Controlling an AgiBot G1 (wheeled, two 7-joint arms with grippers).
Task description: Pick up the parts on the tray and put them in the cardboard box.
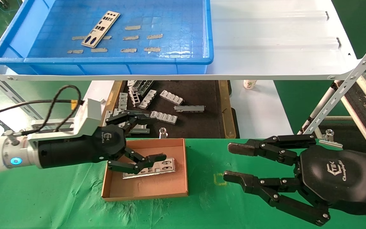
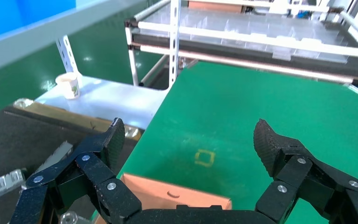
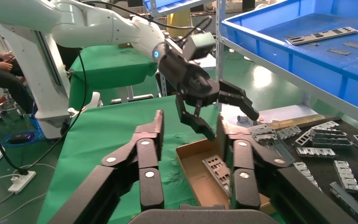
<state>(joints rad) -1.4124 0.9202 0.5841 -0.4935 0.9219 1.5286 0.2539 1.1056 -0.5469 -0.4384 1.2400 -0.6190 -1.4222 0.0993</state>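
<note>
One thin flat silver punched metal plate [image 1: 148,168] lying in the small shallow brown cardboard box [image 1: 146,190], directly beneath the spread, empty fingers [image 1: 152,158] of the left gripper [image 1: 145,140]; one like plate [image 1: 100,29] left on the grid floor of the large bright-blue plastic tray [image 1: 113,60], well beyond those fingers. Judged roughly half complete. Right gripper [image 1: 233,163] parked over the green cloth [image 1: 43,203] beside the box, fingers likewise apart and empty.

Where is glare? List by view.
Head view: glare on the tray floor and the part in the cardboard box, under the left tool; right tool idle alongside. Left wrist view: sheen on the clear bins. Right wrist view: bright patch on the green floor.
</note>
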